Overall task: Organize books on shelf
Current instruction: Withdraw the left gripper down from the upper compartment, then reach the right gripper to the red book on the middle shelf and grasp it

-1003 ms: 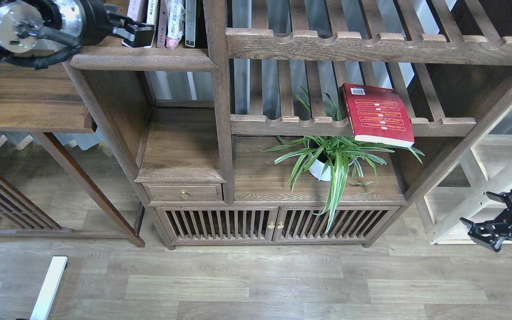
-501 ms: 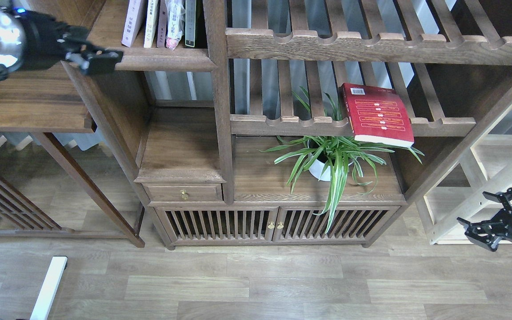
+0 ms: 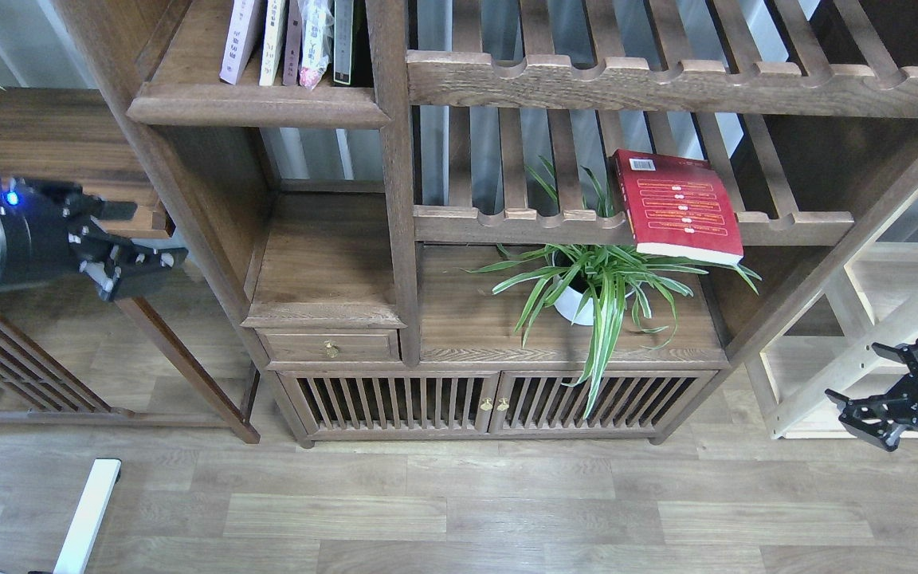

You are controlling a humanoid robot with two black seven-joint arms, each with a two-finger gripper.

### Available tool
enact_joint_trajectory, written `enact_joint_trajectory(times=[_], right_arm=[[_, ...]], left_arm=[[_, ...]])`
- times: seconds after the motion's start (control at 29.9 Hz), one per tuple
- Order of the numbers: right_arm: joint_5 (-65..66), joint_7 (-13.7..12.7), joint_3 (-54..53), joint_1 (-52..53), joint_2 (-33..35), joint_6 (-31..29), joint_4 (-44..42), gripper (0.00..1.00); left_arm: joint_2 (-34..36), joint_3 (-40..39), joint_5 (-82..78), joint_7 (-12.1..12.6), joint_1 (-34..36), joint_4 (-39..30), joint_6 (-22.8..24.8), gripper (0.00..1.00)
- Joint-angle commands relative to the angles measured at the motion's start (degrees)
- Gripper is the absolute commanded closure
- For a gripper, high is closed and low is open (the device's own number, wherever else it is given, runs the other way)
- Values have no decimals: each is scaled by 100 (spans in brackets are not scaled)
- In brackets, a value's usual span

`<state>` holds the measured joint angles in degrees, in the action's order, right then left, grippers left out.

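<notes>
Floor: pale wood-look planks (image 3: 459, 510) across the whole lower part of the view; a white bar (image 3: 88, 514) lies on them at 7 o'clock.
Furniture: one dark-brown wooden unit (image 3: 395, 199) fills the middle, with a small drawer (image 3: 330, 347) and two slatted doors (image 3: 491, 402) at its base.
Shelf: the narrow compartment with a solid board and rounded front lip (image 3: 256, 105) sits at 11 o'clock.
Books on shelf: a pale white-lavender book (image 3: 239, 40) and a white book (image 3: 272, 40) stand upright there, leaning slightly, beside a plastic-wrapped pink item (image 3: 313, 40) and a dark spine (image 3: 343, 40).
Red book: the red book (image 3: 678, 205) lies flat and tilted on a slatted rack (image 3: 634, 223) at 2 o'clock, its lower corner overhanging the scalloped rail.
Writing: yellow text bands and a white barcode patch on the red cover; the letters are too small to read.
Plant: a striped green plant in a white pot (image 3: 598, 279) stands on the board below the rack, at 3 o'clock from the drawer.
Left arm: enters at 9 o'clock, level, a blue light on its wrist; the left pincer (image 3: 136, 255) points toward the unit, well below the shelf, its fingers apart and holding nothing.
Right arm: enters at 4 o'clock; the right pincer (image 3: 873, 391) hangs over the floor with fingers spread apart, empty, well apart from the red book.
</notes>
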<state>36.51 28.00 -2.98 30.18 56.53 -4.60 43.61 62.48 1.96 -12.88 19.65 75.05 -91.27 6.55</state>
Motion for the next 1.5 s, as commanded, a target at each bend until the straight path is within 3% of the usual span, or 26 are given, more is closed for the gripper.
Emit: enact_joint_trajectory(times=[0.0,0.17,0.47,0.94,1.47], right_arm=[[22,0,25,23,59,309,121,10],[373,0,52,15,112,1047,262,11],[725,0,69,-12,-537,3260,499,13],[1833,0,412,-74,-1530,3260,613,13],[1886,0,605,1174,-1663,3260,394,13]], left_arm=[[19,-29,-521,-338,-463,12,-84,20],[124,-64,-839,-795,-904,161,-154,20],[107,-64,-848,-858,-1089,276,-760,20],[89,-11,-1094,-840,-1194,390,-989,20],[-148,6,-1103,-849,-1212,768,-1042,19]])
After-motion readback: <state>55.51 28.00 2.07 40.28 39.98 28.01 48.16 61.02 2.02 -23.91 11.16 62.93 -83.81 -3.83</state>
